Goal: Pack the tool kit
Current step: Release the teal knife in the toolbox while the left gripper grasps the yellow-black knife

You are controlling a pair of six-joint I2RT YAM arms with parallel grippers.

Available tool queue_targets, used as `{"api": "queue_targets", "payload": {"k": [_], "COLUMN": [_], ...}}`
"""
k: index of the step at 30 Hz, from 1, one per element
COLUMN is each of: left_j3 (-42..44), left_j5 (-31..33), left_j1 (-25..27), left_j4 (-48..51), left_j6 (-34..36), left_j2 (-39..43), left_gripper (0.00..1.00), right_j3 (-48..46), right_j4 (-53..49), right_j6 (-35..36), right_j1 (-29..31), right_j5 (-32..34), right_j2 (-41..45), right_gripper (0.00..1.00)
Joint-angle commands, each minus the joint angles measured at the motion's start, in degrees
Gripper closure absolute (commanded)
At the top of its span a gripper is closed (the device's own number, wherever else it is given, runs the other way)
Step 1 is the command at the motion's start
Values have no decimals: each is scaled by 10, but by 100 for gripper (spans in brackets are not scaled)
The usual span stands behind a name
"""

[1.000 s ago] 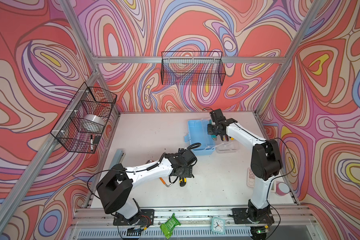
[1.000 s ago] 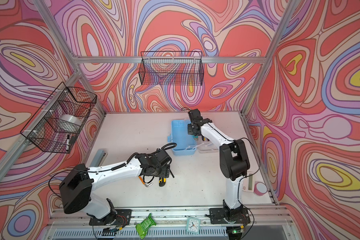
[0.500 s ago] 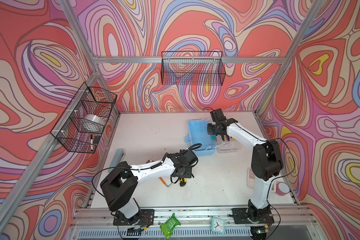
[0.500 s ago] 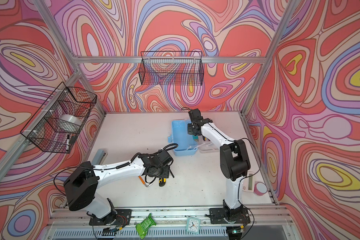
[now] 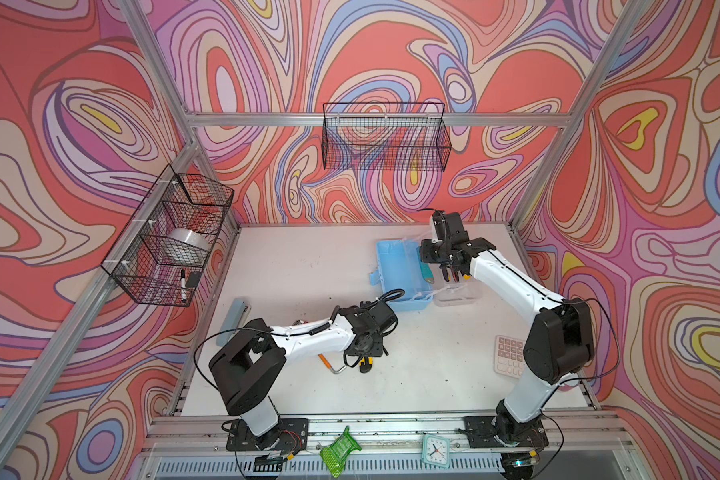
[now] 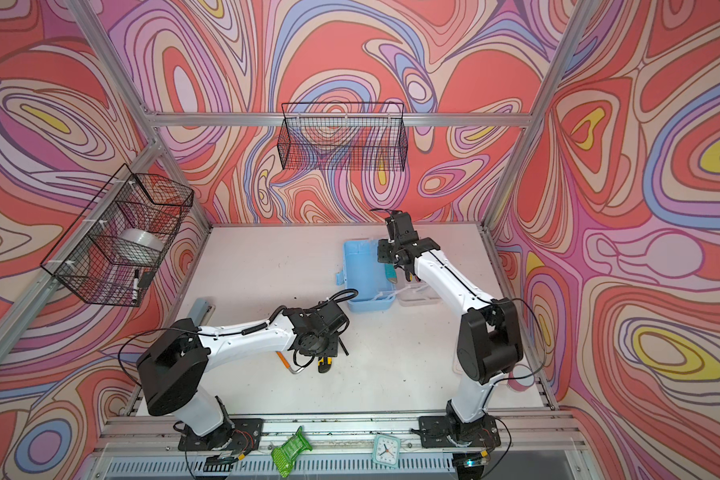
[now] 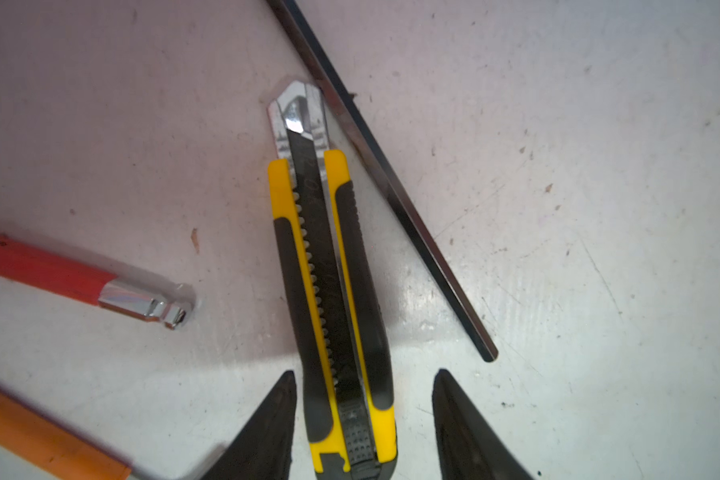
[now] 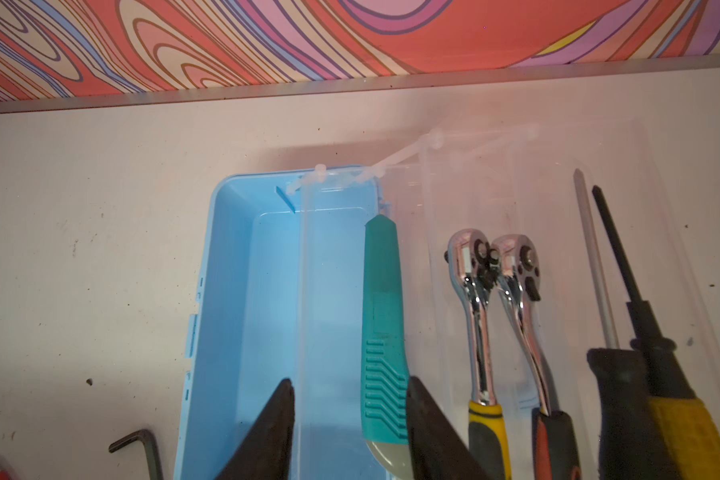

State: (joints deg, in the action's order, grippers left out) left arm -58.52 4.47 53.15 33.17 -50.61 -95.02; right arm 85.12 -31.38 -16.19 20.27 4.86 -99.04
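The light blue tool kit box (image 5: 395, 270) (image 8: 246, 311) lies open at the back of the table, its clear tray (image 8: 433, 199) beside it. In the tray lie two ratchets (image 8: 474, 291) and screwdrivers (image 8: 624, 270). A teal utility knife (image 8: 383, 332) rests at the box's tray-side edge. My right gripper (image 8: 351, 379) (image 5: 449, 273) hovers open above the box, one finger next to the teal knife. My left gripper (image 7: 365, 373) (image 5: 366, 358) is open, straddling a yellow-black utility knife (image 7: 329, 270) on the table, gaps on both sides. A long hex key (image 7: 391, 187) lies alongside.
A red-handled tool (image 7: 42, 266) and an orange handle (image 7: 38, 436) lie near the yellow knife. The long hex key's bent end sits beside the box. The grey-blue stapler (image 5: 233, 320) is at the left edge, the pink calculator (image 5: 508, 355) at the right.
My left gripper's jaws have narrowed around the yellow-black knife and its arm has shifted slightly. The right gripper has risen over the box and opened somewhat.
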Motion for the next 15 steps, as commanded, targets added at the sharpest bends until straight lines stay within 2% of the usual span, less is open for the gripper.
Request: {"api": "queue_targets", "payload": {"k": [1, 6, 15], "left_j3": [-2, 5, 2], "left_j5": [5, 6, 0], "left_j1": [-7, -15, -27], "left_j4": [5, 3, -1], "left_j6": [-16, -31, -32], "left_j2": [-8, -4, -15], "left_gripper": [46, 47, 48], "right_j3": [-24, -57, -115], "right_j4": [10, 15, 45], "right_j6": [1, 13, 12], "right_j1": [-2, -2, -15], "right_j5": [3, 24, 24], "right_j2": [28, 57, 95], "right_gripper": [55, 55, 48]}}
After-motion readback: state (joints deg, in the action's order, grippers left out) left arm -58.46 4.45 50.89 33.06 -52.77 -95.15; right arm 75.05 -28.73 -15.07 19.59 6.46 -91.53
